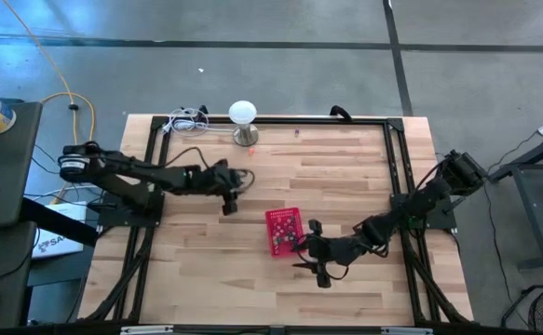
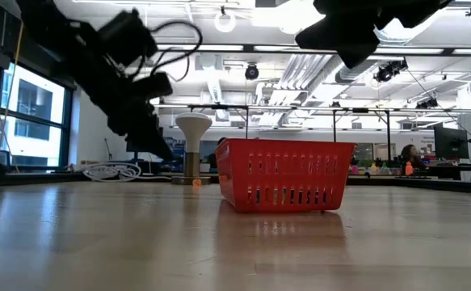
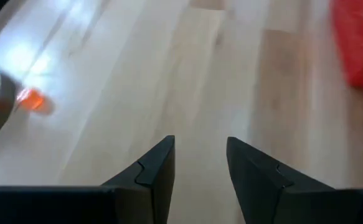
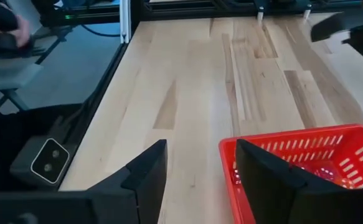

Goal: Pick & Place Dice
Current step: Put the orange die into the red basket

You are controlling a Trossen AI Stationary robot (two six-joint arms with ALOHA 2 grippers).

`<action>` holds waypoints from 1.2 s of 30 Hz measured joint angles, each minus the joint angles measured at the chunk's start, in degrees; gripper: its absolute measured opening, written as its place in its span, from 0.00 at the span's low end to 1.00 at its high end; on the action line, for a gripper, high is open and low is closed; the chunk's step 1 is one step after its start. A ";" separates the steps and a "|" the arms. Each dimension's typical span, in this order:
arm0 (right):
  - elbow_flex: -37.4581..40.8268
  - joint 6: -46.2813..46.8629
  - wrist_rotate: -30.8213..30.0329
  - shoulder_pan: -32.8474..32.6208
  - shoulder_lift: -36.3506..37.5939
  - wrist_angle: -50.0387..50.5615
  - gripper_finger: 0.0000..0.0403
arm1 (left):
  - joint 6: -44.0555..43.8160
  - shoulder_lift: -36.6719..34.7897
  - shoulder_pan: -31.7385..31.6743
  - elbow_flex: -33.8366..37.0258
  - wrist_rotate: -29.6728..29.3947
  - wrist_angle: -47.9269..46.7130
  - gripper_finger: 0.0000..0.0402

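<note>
— Where's the right gripper (image 1: 310, 259) at?

— Just beside the red basket (image 1: 284, 230), at the side of it toward the right arm. From its own camera the two fingers (image 4: 145, 171) are apart, with bare wood between them and a corner of the basket behind one tip. Nothing is held.

— And the dice?

— Some sit inside the basket; from above I can see small coloured specks (image 1: 287, 228) on its floor, and through the slats there's a pinkish one (image 4: 325, 172) in the right wrist camera. One orange die (image 1: 250, 151) lies out on the surface, right by the foot of the white lamp (image 1: 242, 113). It shows as a small orange dot (image 2: 195, 183) at table height, next to the lamp's base.

— What about the left gripper (image 1: 231, 193)?

— It's raised off the surface, between the lamp and the basket, pointing down at the wood. Its fingers (image 3: 154, 165) are apart as well, empty, with plain boards showing in the gap. The orange die (image 3: 32, 99) is off to one side of them, well apart, blurred, touching or almost touching the metal base; I can't tell which.

— Anything else on the surface?

— A coil of white cable (image 1: 189, 119) at the far edge near the lamp. The basket stands upright, roughly mid-surface.
</note>
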State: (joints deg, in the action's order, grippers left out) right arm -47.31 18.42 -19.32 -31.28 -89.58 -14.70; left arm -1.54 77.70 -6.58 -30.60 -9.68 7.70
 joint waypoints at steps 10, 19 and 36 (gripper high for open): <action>0.00 1.30 -0.12 -0.25 0.00 -0.07 0.44 | -1.76 5.03 -11.65 1.97 1.48 6.38 0.34; 0.00 1.30 -0.08 -0.25 0.00 -0.24 0.44 | 4.97 14.90 -13.20 1.92 0.54 16.77 0.34; 0.00 1.32 -0.06 -0.23 0.00 0.81 0.44 | -0.37 15.90 -13.41 1.95 -2.55 19.02 0.62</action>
State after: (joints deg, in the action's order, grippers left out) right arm -47.31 19.75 -19.38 -31.51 -89.58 -13.89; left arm -1.91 93.60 -19.98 -28.64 -12.23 26.72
